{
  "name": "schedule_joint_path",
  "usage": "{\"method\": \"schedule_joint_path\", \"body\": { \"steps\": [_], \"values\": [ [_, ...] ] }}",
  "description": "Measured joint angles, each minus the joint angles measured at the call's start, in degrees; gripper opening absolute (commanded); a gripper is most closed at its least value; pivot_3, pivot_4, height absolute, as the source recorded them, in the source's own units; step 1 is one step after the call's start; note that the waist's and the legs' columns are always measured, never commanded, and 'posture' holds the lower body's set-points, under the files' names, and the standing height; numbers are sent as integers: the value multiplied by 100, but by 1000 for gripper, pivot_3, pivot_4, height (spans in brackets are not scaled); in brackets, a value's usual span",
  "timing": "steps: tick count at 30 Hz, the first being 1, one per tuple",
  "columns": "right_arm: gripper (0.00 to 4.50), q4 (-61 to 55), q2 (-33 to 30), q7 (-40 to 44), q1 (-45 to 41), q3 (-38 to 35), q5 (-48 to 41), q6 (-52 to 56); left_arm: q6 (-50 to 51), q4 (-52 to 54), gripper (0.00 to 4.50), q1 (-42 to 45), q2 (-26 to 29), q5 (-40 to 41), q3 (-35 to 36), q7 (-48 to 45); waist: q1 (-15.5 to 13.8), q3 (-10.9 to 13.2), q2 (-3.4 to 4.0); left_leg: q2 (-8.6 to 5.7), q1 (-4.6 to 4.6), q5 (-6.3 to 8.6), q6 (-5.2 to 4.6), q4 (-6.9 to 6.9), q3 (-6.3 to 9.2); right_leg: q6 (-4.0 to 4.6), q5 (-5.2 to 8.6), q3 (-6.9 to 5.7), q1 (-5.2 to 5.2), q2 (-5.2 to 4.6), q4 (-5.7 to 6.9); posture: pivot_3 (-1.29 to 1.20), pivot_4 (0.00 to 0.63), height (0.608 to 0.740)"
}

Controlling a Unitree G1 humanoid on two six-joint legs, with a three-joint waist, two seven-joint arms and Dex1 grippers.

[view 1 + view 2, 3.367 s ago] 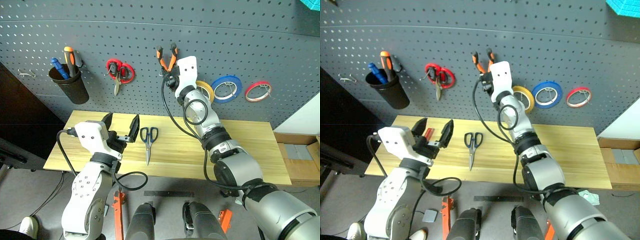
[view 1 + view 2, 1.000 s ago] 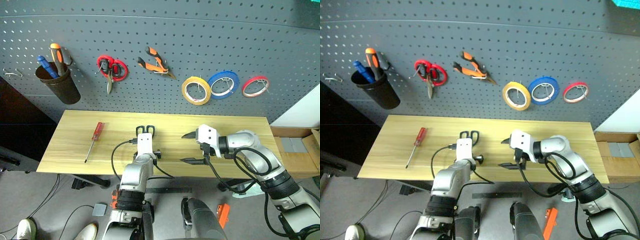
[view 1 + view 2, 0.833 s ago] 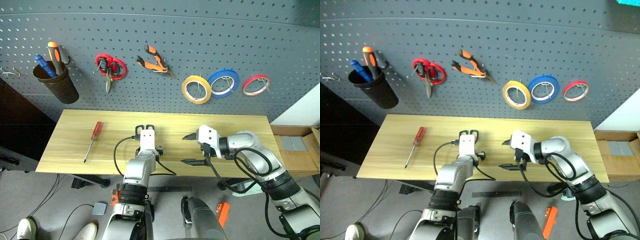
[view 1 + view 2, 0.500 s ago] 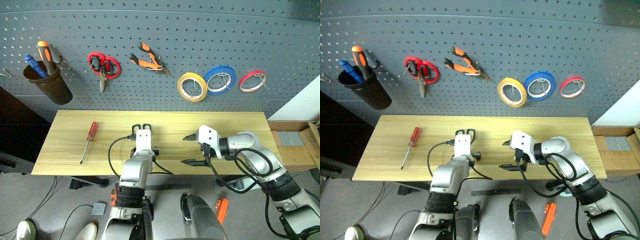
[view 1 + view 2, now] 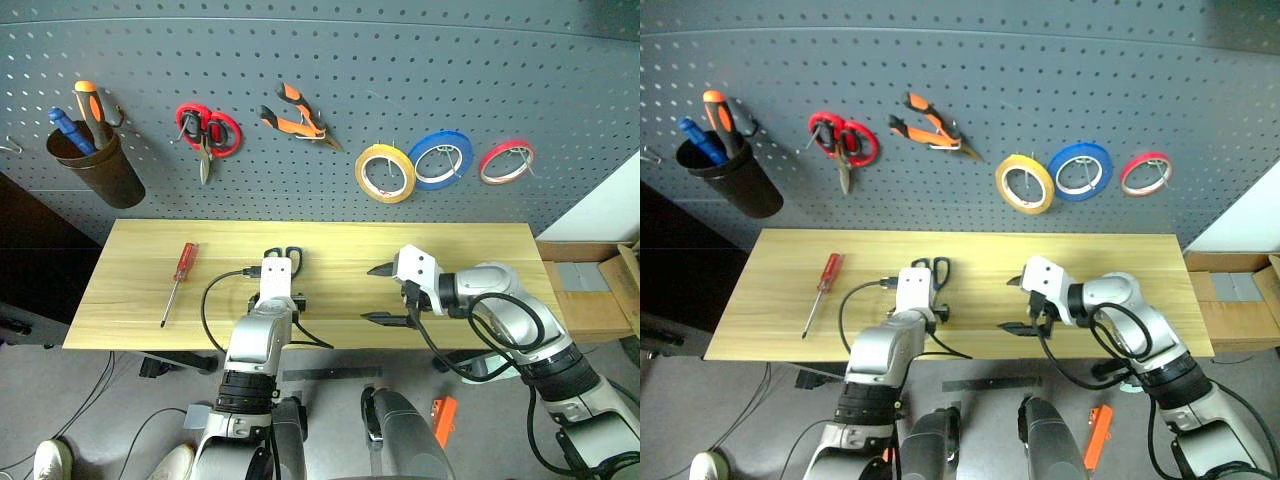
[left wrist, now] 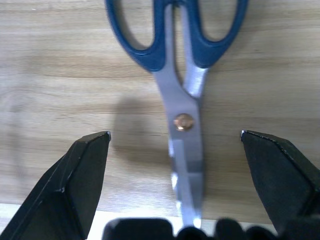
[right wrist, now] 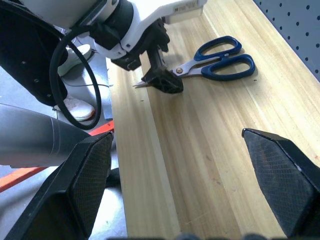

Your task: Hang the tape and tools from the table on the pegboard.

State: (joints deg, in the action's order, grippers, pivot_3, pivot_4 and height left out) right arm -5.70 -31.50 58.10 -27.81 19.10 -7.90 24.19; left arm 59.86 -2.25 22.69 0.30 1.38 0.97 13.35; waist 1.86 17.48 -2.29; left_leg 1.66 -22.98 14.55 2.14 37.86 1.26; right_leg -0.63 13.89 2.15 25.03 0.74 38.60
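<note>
The dark-blue-handled scissors [image 6: 177,75] lie flat on the table [image 5: 480,250]. My left gripper [image 6: 175,133] hangs open over their blades, one finger on each side and nothing held. The handles [image 5: 283,254] poke out beyond it towards the pegboard [image 5: 400,60]. The red-handled screwdriver [image 5: 178,275] lies on the table's left part. My right gripper [image 5: 378,294] stands open over the table's middle, pointing left at the left gripper [image 7: 160,75]. The orange-and-black pliers [image 5: 298,112] and the yellow tape [image 5: 385,172] hang on the pegboard.
On the pegboard also hang red-handled scissors [image 5: 205,130], a blue roll [image 5: 440,158], a thin red roll [image 5: 505,160] and a dark cup [image 5: 95,165] holding two screwdrivers. A cardboard box [image 5: 590,290] sits to the right of the table.
Since the earliest frames my right gripper came down from the pliers on the pegboard, and my left gripper settled over the scissors. In the last second the left gripper slid slightly left.
</note>
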Motion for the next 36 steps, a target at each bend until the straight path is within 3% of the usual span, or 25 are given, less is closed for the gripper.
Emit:
{"method": "schedule_joint_path", "body": {
  "steps": [8, 20, 32, 36],
  "values": [
    [4469, 2, 79, -125, 3, -22, 0, 4, 0, 9, 4500, -28, 77, 13, -46, -404, -5, 0, 1, 0, -1, 0, 4, -1, -1, -8, 4, 2, -1, -7, -1, -9, 314, 740],
    [4500, 9, 139, -214, -28, -148, -20, 128, -25, -19, 574, -41, 90, 12, -22, -544, -2, 0, 1, 0, -1, 1, 6, -2, -1, -19, 6, 3, 0, -23, -3, -5, 303, 740],
    [4500, 89, 198, -217, -88, -209, -18, 128, -85, 10, 467, -66, -48, 13, 277, -472, -1, -1, 1, 1, -2, 2, 7, -2, -2, -19, 5, 2, 1, -25, -3, -4, 291, 740],
    [4500, 54, 206, -186, -81, -256, -154, 167, -411, 342, 467, -445, -102, -5, 337, -400, 1, -1, 1, 3, -9, 6, 14, -4, -1, -19, 5, 2, 9, -27, -7, -6, 277, 740]
  ]
}}
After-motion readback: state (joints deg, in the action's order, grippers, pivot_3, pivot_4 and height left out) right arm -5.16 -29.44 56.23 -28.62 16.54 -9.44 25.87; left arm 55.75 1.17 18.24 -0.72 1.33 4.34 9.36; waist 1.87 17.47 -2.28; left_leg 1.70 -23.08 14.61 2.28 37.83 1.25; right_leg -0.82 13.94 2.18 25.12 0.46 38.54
